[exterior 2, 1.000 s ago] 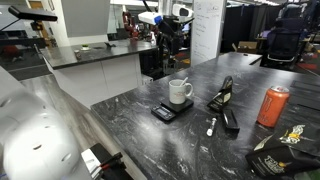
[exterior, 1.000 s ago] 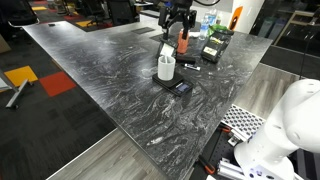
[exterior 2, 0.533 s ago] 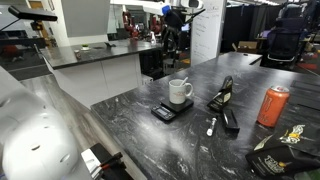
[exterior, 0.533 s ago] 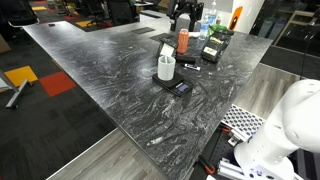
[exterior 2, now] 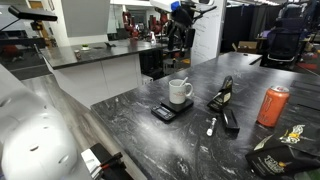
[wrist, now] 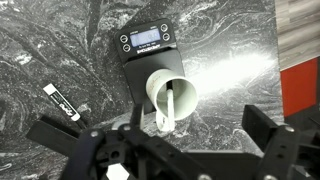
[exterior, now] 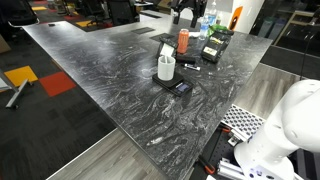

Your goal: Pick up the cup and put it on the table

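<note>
Fig.: Cup (wrist: 170, 93) upright on black digital scale (wrist: 150, 45), atop table (wrist: 45, 40), straight beneath claw (wrist: 160, 128) & well apart from it. Claw fingers (wrist: 60, 138) spread wide, nothing held. White marker (wrist: 62, 102) lies off toward one finger; orange can (exterior 2: 271, 105) farther out.

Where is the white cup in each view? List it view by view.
In an exterior view: the cup stands just above centre.
In an exterior view: the cup stands at centre.
Wrist view: the cup is at centre, seen from above.
Shared landmark: the black pad under the cup.
</note>
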